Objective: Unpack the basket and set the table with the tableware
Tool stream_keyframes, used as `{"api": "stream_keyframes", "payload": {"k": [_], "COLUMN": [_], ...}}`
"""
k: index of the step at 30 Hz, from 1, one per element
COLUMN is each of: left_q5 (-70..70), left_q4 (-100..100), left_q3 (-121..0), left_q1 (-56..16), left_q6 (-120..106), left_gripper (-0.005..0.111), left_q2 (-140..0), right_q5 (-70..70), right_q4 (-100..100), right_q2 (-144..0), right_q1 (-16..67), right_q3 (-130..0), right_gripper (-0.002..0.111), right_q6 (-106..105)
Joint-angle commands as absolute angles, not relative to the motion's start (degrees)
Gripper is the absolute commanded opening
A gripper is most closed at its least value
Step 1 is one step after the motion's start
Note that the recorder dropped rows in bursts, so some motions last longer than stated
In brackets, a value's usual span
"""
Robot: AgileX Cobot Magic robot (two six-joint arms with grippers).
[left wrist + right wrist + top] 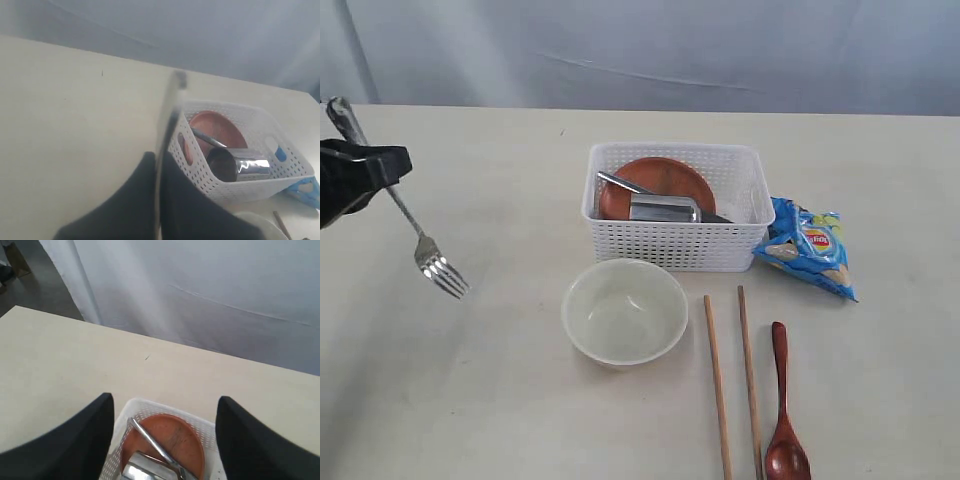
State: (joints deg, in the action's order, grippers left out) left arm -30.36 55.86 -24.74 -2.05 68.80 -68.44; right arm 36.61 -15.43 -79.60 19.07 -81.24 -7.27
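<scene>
One fork clamped in left tool, basket well apart

Counter: smooth, matt, pale wood-look surface. Basket: white perforated plastic; bowl: cream, smooth, faint sheen; plate: reddish-brown, satin. Fork and cup: bright reflective steel; chopsticks: plain matt wood; spoon: dark glossy wood; chips bag: shiny crinkled film.

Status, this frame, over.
Left gripper shut on steel fork. Right gripper open, facing white lattice basket. Reddish-brown round plate, steel cup, steel knife inside. Nothing blocking.
</scene>
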Motion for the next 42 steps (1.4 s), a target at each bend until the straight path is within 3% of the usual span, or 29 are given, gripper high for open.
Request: {"api": "stream_keyframes", "payload": {"k": [1,5,12,18,29,42], "left_q5": [-28.29,-29.60,-45.78,-55.64,-67.36,-55.58], "left_q4": [57.96,61.05,99.92,99.95,99.95,99.95], "left_q3": [-25.53,-25.06,-30.35,-38.25,-41.83,-39.34], "left_q1": [-2.49,-2.49,-2.49,-2.49,-2.49,-2.49], "left_q6": [73.75,74.76,108.79,112.93,103.54,102.15], "left_gripper": [0.000,0.000,0.000,0.000,0.000,0.000], "left_q2": [-66.59,-66.71,-67.07,-75.75,-98.30,-108.56], "right_q5": [36.35,36.35,36.35,36.35,36.35,36.35], "right_q4": [-15.29,-15.29,-15.29,-15.29,-15.29,-15.29], "right_q2": [-79.76,-79.76,-79.76,-79.76,-79.76,-79.76], "right_q1": [18.85,18.85,18.85,18.85,18.85,18.85], "right_q3": [-81.13,-81.13,-81.13,-81.13,-81.13,-81.13], "right_gripper": [0.057,0.057,0.057,0.057,0.057,0.057], "right_q6": [-7.14,-7.14,-7.14,-7.14,-7.14,-7.14]}}
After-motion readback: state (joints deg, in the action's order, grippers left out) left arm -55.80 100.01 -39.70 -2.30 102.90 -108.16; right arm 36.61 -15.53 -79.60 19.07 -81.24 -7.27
